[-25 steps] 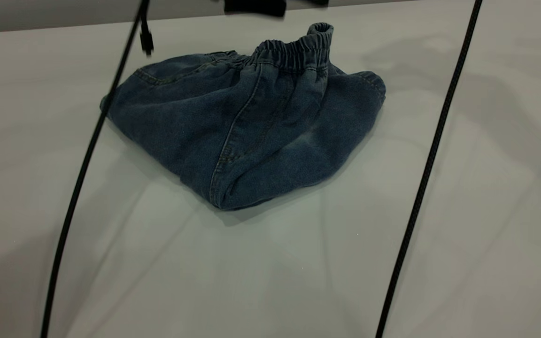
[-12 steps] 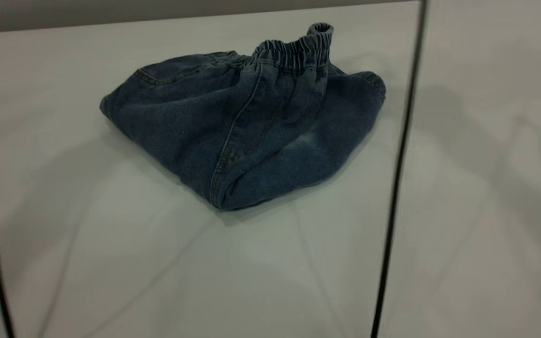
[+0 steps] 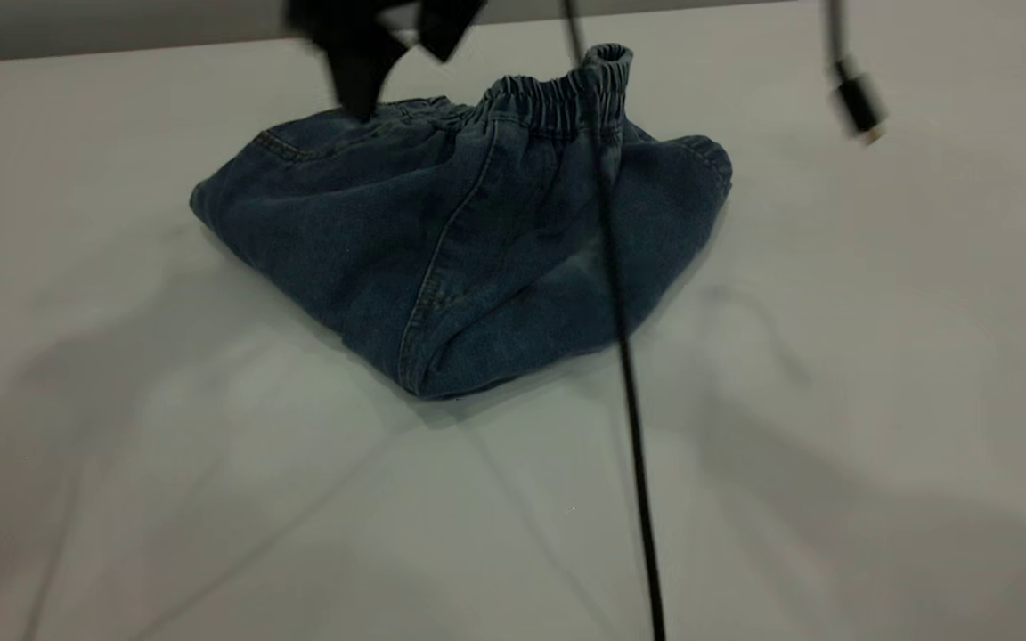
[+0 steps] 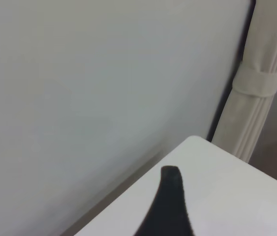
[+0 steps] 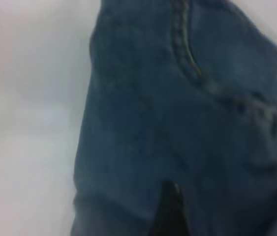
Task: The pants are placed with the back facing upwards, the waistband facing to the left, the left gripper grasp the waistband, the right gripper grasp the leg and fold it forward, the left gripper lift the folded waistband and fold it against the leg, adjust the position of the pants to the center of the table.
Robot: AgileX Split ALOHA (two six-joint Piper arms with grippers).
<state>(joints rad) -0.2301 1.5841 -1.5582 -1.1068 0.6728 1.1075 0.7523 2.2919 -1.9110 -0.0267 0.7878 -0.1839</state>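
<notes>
The pants [image 3: 468,231] are seen folded into a compact bundle on the far half of the table [image 3: 210,499], with the elastic waistband [image 3: 557,98] standing up at the far edge instead of lying flat. The right gripper [image 5: 170,214] is held close above the denim near a stitched seam, and is judged to be the dark shape over the bundle's far left part in the exterior view; it is open. The left gripper [image 4: 170,206] is pointed at a wall and a table corner, away from the cloth, and whether it is open or closed cannot be told. If the bundle is dragged toward the centre by one layer only, the fold is likely to be pulled open, since the top layers are loose and puffed. A push on the raised waistband could roll it over and spoil the stack. A black cable [image 3: 624,356] is hung across the bundle in the exterior view, and a loose connector [image 3: 853,102] is dangling at the right; either could be snagged during the move.
</notes>
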